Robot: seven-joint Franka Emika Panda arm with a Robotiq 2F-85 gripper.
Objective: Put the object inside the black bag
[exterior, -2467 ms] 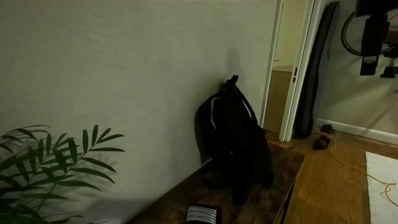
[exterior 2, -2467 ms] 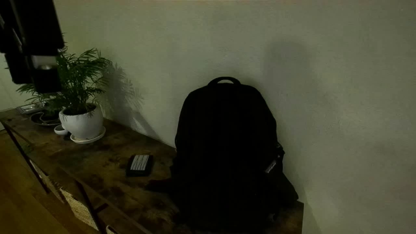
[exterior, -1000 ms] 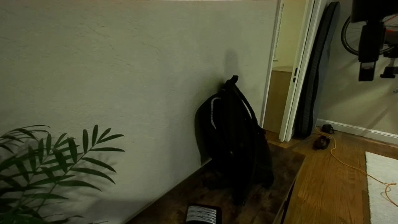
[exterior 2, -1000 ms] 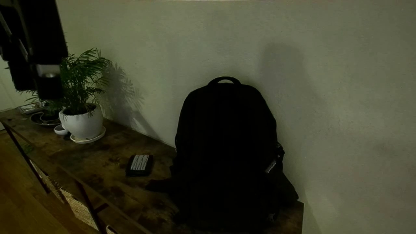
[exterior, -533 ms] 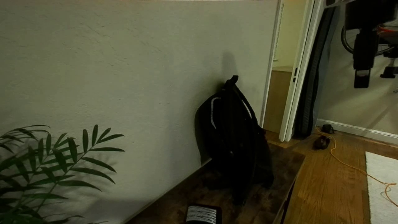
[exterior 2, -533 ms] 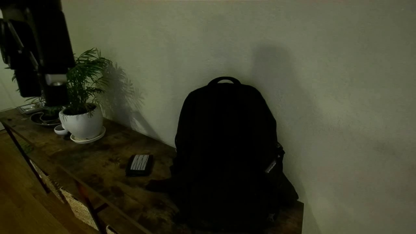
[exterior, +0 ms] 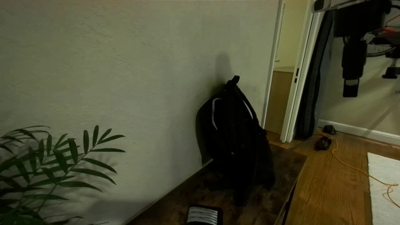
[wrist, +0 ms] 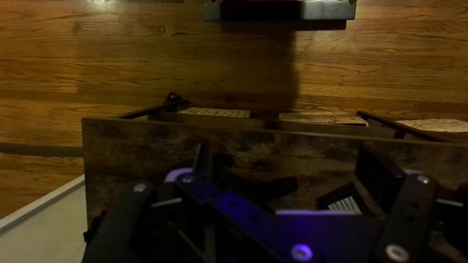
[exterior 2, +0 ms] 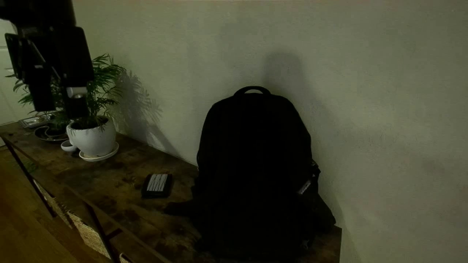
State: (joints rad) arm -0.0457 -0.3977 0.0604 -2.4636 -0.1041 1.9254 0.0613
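My pincer (wrist: 290, 171) gapes; bare table (wrist: 321, 157) separates object (wrist: 345, 204) from edge. Only an exterior view shows the pot (exterior 2: 93, 140).

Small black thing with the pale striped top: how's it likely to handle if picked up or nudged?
Probably stiff: the small black object has a regular, straight-edged outline with no visible sag. Unlikely to roll or tip, since it lies low and flat on the table; a nudge would likely slide it. Weight can't be judged from here.
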